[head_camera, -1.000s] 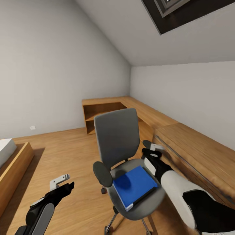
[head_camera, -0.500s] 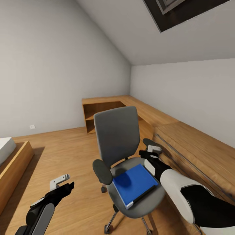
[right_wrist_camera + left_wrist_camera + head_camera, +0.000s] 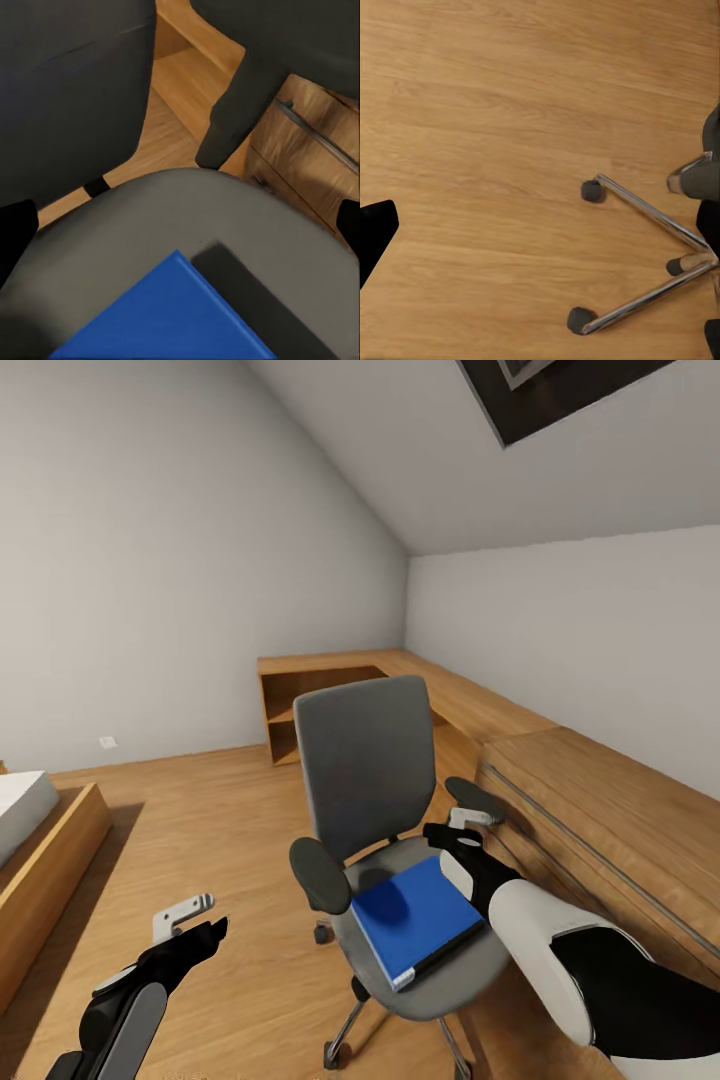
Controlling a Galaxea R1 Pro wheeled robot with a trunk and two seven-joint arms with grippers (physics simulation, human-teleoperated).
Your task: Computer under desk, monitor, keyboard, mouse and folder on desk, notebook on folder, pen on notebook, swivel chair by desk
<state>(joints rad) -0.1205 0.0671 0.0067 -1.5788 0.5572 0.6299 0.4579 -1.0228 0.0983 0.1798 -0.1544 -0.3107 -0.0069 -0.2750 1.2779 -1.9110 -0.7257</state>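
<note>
Attic bedroom: sloped white ceiling, light wood floor, long wooden chest along right wall.

Grey upholstered swivel chair at centre; chrome base cut off in head view, legs and castors clear in left wrist view.

Bright blue flat folder lies on seat, one corner seen in right wrist view.

Right gripper above seat's far right edge, just beside folder; opening cannot be told.

Left gripper over floor, left of chair, fingers apart, nothing held.

Matt grey cloth swivel chair on shiny chrome legs; grained wood floor.
</note>
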